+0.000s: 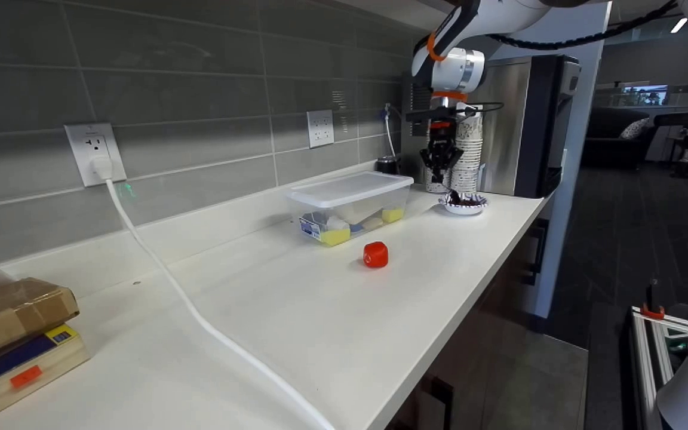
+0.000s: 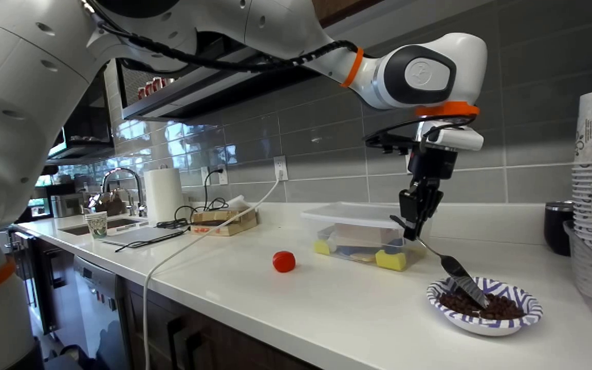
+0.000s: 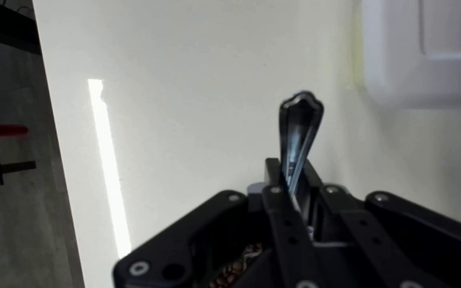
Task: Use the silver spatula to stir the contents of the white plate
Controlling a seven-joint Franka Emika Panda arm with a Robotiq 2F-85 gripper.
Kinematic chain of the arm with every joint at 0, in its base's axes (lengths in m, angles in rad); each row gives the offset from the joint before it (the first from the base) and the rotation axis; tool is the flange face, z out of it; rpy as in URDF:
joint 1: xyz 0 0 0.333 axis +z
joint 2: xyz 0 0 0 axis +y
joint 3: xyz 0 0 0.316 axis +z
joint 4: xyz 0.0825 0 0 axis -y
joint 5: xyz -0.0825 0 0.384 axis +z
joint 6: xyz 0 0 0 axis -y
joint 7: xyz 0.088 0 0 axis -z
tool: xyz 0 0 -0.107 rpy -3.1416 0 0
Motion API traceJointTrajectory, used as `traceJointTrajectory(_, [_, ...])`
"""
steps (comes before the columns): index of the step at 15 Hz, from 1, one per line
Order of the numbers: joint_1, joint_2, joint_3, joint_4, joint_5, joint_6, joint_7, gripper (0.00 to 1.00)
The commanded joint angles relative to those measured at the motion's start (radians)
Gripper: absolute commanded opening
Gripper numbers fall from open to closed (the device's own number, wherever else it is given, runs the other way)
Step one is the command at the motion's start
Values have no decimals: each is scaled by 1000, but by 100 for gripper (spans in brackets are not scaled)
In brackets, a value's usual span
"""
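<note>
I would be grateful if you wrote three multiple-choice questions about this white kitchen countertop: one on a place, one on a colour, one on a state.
1. Where is the blade of the silver metal spatula?
A. On the clear plastic box's lid
B. Inside the rim of the round white plate with purple zigzags
C. Against the grey tiled wall

2. What colour is the small rounded object on the white countertop?
A. Blue
B. Green
C. Red

3. How does the robot's black hand stand?
A. Closed on the spatula's handle
B. Wide open
C. Shut on nothing

1 B: an exterior view shows the blade at the dark brown contents.
2 C: both exterior views show red.
3 A: in the wrist view it pinches the handle.
</note>
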Motion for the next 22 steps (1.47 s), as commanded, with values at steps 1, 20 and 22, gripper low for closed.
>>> traceJointTrajectory(1, [-3, 0, -9, 18, -65, -54, -13, 3])
traceJointTrajectory(20, [185, -211, -22, -393, -336, 322, -60, 3])
traceJointTrajectory(22, [209, -229, -23, -428, -389, 351, -34, 3])
